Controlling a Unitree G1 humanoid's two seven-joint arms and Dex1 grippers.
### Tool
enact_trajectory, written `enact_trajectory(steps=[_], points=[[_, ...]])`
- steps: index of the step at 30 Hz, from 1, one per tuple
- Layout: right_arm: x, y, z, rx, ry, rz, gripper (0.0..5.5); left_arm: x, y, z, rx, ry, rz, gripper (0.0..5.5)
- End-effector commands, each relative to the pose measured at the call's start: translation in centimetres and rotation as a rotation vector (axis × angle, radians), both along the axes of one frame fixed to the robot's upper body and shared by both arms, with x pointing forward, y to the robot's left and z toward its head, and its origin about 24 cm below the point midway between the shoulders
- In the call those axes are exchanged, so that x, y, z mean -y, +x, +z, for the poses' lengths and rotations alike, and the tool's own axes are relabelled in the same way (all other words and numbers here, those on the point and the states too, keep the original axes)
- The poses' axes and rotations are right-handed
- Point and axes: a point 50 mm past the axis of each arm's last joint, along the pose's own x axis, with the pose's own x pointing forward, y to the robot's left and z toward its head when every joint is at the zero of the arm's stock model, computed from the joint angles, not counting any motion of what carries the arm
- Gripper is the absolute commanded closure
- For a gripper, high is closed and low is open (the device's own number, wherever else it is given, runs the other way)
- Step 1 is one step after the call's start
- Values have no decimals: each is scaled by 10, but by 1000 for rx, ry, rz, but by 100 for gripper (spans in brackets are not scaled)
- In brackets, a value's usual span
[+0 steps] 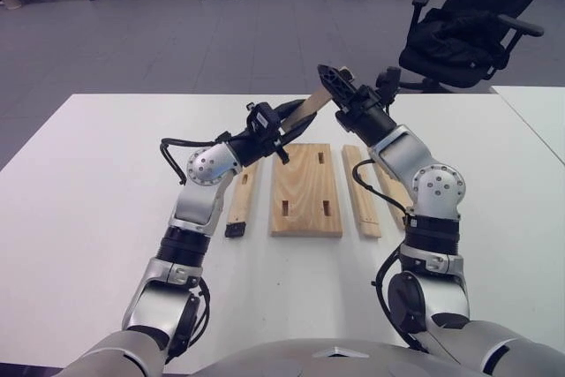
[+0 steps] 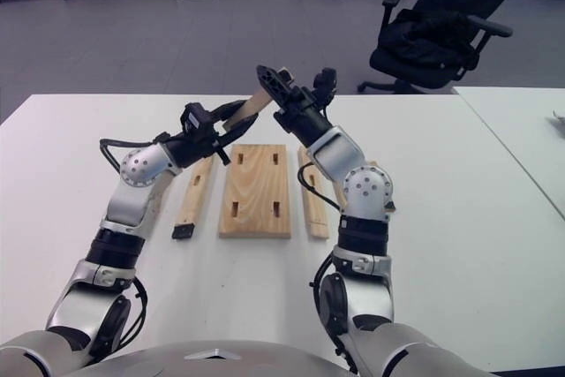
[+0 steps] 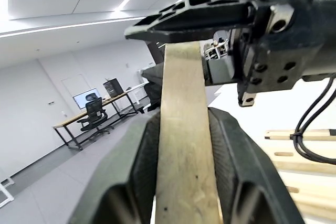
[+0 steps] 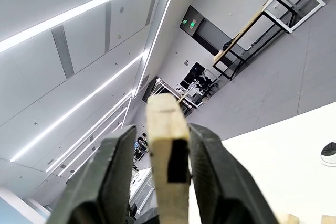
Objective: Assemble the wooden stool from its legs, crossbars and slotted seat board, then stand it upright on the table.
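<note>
Wood lies mostly loose: the board [image 1: 306,190] is flat on the table [image 1: 106,183] between the arms, its four slots bare and nothing fitted into them. Just beside it on the left lies a dark-ended piece [image 1: 240,200]. On the right lie a long piece [image 1: 362,192] and, partly under the right arm, another piece [image 1: 389,184], all flat and unjoined. One bar [image 1: 309,103] is in the air above the board's far edge, tilted, its low end pinched by the left gripper [image 1: 281,130] and its high end between the right gripper's fingers. Only the left wrist view shows fingers pressed to the bar's two sides. I judge the task barely begun: no joint is made, no leg stands in a slot, no crossbar links legs. Every piece remains to be fitted, and then the stool set upright.
</note>
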Motion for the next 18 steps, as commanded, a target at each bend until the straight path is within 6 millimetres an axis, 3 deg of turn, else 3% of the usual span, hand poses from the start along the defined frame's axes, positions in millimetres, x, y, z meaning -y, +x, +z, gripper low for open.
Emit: enact_trajectory(steps=[1,5,9,11,15,18], points=[[-2,-5,-6,-29,-2,-7,450,-1,4,0,21,37,36,422],[-2,-4,-7,-33,-3,-27,494,2,3,-2,17,38,24,422],[5,1,-8,-9,-60,-107,499,2,2,-9,-25,62,12,422],[16,2,-14,22,-153,-219,506,2,1,-17,-57,102,10,374],[67,-9,-54,-21,-407,-478,510,-11,2,-24,-90,143,49,287],[83,-25,-77,-78,-492,-557,510,-23,4,-28,-107,130,131,243]])
